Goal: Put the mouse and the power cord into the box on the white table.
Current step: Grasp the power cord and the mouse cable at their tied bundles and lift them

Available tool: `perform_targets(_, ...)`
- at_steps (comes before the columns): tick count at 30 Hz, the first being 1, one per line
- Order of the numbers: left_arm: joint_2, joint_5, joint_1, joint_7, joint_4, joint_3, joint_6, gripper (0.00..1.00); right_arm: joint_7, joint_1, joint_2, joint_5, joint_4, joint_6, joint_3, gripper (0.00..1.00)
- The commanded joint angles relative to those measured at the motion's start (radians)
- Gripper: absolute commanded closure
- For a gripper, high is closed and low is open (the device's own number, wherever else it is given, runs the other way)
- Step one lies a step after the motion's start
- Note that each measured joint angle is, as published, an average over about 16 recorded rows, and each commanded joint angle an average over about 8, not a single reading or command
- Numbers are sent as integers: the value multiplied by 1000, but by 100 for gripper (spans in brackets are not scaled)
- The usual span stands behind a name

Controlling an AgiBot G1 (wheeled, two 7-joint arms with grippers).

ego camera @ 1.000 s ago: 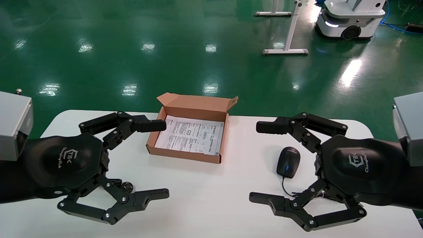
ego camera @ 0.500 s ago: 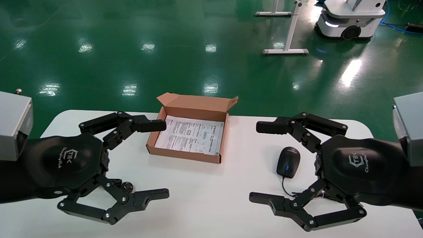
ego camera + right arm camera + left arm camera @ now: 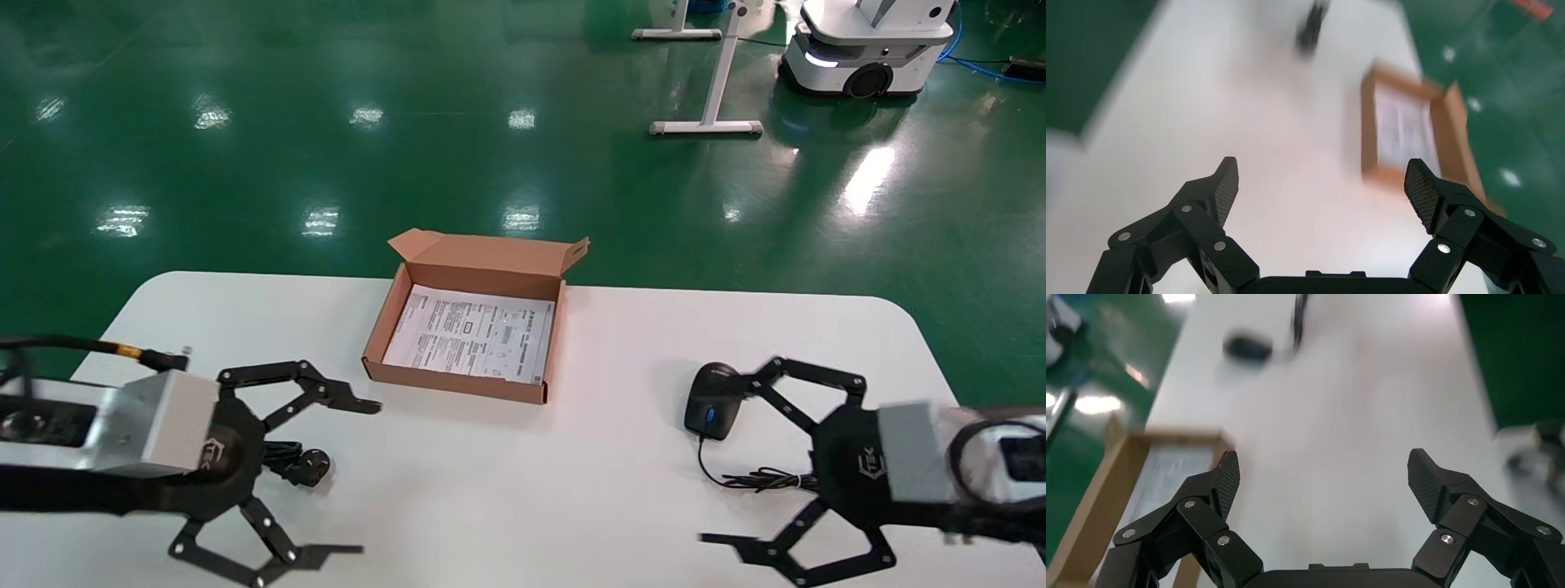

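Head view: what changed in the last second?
Both arms lowered toward the table, moved apart and turned. The left gripper and right gripper remain open, holding nothing. The move uncovers the power cord by the left gripper. The mouse, the box and the white table have not moved.

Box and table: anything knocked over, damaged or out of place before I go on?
Nothing stands out. The box sits open and intact on the white table, the mouse lies upright beside the open right gripper, and the power cord rests by the open left gripper.
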Motion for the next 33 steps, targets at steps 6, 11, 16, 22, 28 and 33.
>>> perform_targets(6, 54, 246, -141, 136, 151, 168, -7, 0, -250, 119, -33, -229, -199, 8, -114, 0)
perform_targets(11, 123, 370, -230, 256, 341, 244, -17, 0, -361, 191, -85, -330, -356, 16, -166, 0)
perform_targets(16, 189, 449, -306, 370, 522, 288, -29, 0, -447, 248, -134, -399, -502, 24, -204, 0)
perform_targets(22, 260, 507, -356, 494, 715, 326, -38, 0, -532, 306, -193, -456, -659, 43, -236, 0)
perform_targets(28, 306, 530, -378, 591, 863, 347, -43, 0, -591, 347, -249, -488, -783, 65, -255, 1)
perform_targets(33, 330, 539, -391, 652, 956, 354, -55, 40, -625, 373, -288, -502, -861, 84, -263, 58)
